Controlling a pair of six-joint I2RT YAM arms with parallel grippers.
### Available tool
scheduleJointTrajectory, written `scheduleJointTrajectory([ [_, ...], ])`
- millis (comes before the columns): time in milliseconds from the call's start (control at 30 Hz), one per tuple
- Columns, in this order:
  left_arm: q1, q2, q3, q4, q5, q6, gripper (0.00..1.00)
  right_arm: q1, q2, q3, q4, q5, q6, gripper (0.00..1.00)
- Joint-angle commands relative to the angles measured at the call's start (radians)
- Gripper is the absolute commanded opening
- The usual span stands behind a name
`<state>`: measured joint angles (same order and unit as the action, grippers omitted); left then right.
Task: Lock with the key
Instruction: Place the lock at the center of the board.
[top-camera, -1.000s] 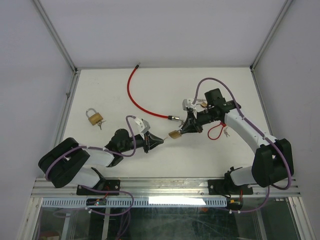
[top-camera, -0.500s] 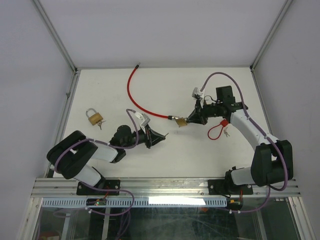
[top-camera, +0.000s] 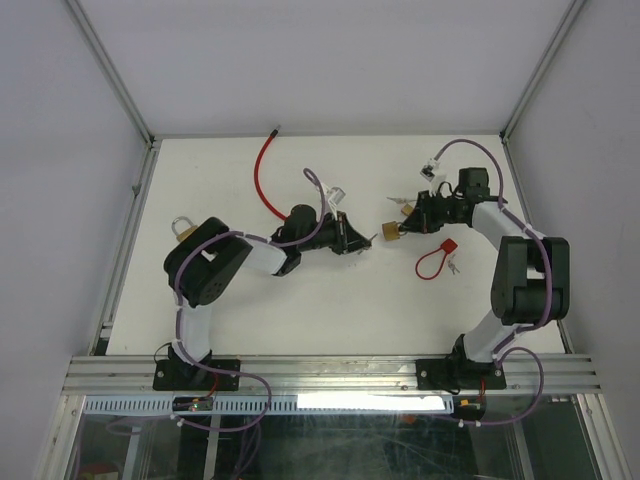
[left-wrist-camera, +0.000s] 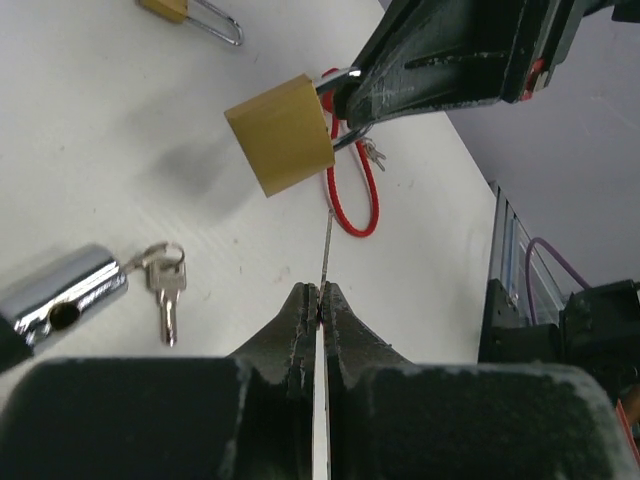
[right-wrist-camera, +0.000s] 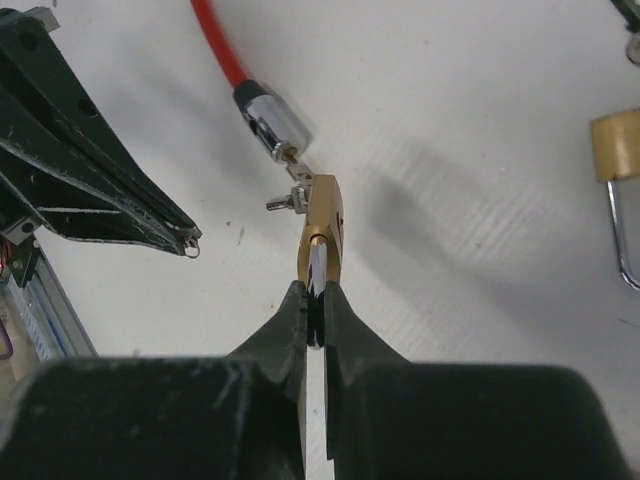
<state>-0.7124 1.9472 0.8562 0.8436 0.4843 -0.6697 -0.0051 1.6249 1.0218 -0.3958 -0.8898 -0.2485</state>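
A brass padlock (top-camera: 391, 231) hangs in the air; my right gripper (top-camera: 407, 222) is shut on its steel shackle (right-wrist-camera: 316, 272). The lock's body (right-wrist-camera: 322, 225) points away from the right fingers toward my left gripper (right-wrist-camera: 95, 185). My left gripper (left-wrist-camera: 320, 292) is shut on a thin key (left-wrist-camera: 327, 245), seen edge-on. The key's tip ends just below the padlock (left-wrist-camera: 280, 133), near its lower right corner. From above, the key (top-camera: 373, 238) lies between the two grippers, a short gap from the lock.
A red cable (top-camera: 265, 178) with a metal end (right-wrist-camera: 270, 120) lies on the table beside loose keys (left-wrist-camera: 165, 290). A red loop with keys (top-camera: 437, 262) lies near the right arm. Other padlocks sit at the left (top-camera: 183, 228) and behind the right gripper (top-camera: 403, 206).
Both arms have swung toward the back of the table. The left gripper carried the key back and right, the right gripper carried the padlock back and right; they stay facing each other.
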Motion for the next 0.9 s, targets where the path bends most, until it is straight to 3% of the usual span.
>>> scheduleJointTrajectory([
  [0,-0.045,0.08,0.185,-0.119,-0.053,-0.01,0.0,-0.029,0.0,0.067,-0.009,0.012,0.059,0.0],
  [333,-0.094,0.251,0.487,-0.354,-0.198,0.012,0.0,-0.076,0.099,0.11,-0.072,0.071,0.031,0.0],
  [533,-0.099,0.267,0.524,-0.404,-0.32,0.036,0.0,-0.079,0.11,0.113,-0.068,0.125,0.025,0.1],
  [867,-0.099,0.319,0.588,-0.463,-0.317,0.045,0.11,-0.087,0.133,0.124,-0.08,0.164,0.023,0.24],
])
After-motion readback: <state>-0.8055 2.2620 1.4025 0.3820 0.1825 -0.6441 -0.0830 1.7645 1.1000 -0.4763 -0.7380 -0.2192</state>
